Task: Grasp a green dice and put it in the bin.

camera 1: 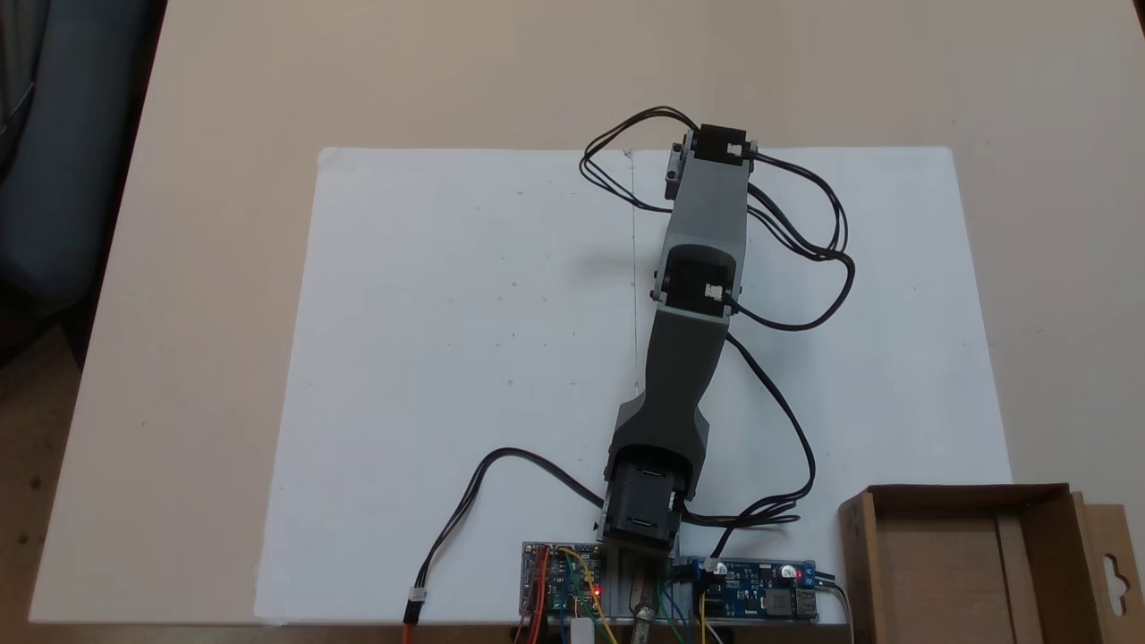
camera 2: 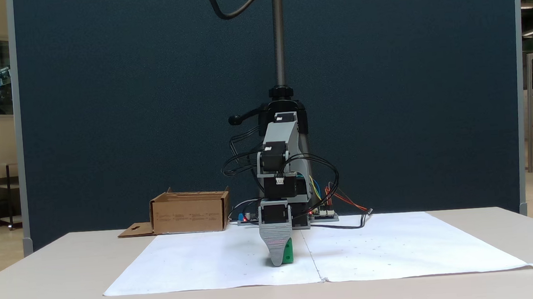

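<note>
The arm reaches out from its base across the white paper sheet [camera 1: 465,358], and the tool [camera 2: 279,256] points straight down with its tip at the sheet. The green dice [camera 2: 288,252] sits right against the tool's ribbed grey finger, peeking out on the right side of it in the front-facing fixed view, low at the paper. Only one finger tip shows there, the other lying behind it, so I cannot tell whether the tool is closed on the cube or merely set around it. From above, the arm's own links cover both.

The bin [camera 1: 966,555] stands at the corner of the sheet beside the arm's base and circuit boards [camera 1: 760,595], well apart from the dice; in the overhead-looking fixed view it lies down and to the right of the tool. So the coming carry, as I judge it, runs back toward the base and sideways over the bin's low wall.

The dice is smooth hard plastic, a small square-edged cube. The bin is matte brown cardboard, shallow and open-topped, with a slotted flap [camera 1: 1114,572] spread flat on the pale bench [camera 1: 206,268].
</note>
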You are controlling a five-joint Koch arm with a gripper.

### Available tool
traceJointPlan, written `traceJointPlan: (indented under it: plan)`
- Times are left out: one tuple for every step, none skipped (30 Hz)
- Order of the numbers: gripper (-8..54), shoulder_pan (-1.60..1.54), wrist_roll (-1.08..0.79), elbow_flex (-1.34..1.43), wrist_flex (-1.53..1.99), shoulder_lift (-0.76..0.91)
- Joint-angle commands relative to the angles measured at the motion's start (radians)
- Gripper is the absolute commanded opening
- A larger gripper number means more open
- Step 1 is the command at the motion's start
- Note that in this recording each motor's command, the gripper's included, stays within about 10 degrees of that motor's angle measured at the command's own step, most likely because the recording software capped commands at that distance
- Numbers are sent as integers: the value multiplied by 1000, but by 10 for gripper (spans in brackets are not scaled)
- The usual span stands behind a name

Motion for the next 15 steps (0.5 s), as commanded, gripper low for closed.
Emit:
traceJointPlan:
  plan:
    - [120, 9, -21, -2, -57, 11]
    - [120, 11, -15, -2, -63, 11]
    - [120, 11, -12, -2, -64, 11]
    - [120, 9, -8, -2, -64, 11]
    - [120, 9, -3, -2, -64, 12]
    - [120, 9, 0, -2, -64, 17]
    - [120, 9, 11, -2, -58, 32]
    - [120, 9, 25, -2, -40, 52]
    - [120, 9, 34, -2, -14, 83]
    - [120, 9, 49, -2, 17, 118]
    - [120, 9, 69, -2, 44, 152]
    - [120, 9, 89, -2, 67, 186]
    - [120, 9, 107, -2, 92, 219]
    - [120, 11, 127, -2, 115, 256]
    - [120, 17, 149, -2, 135, 291]
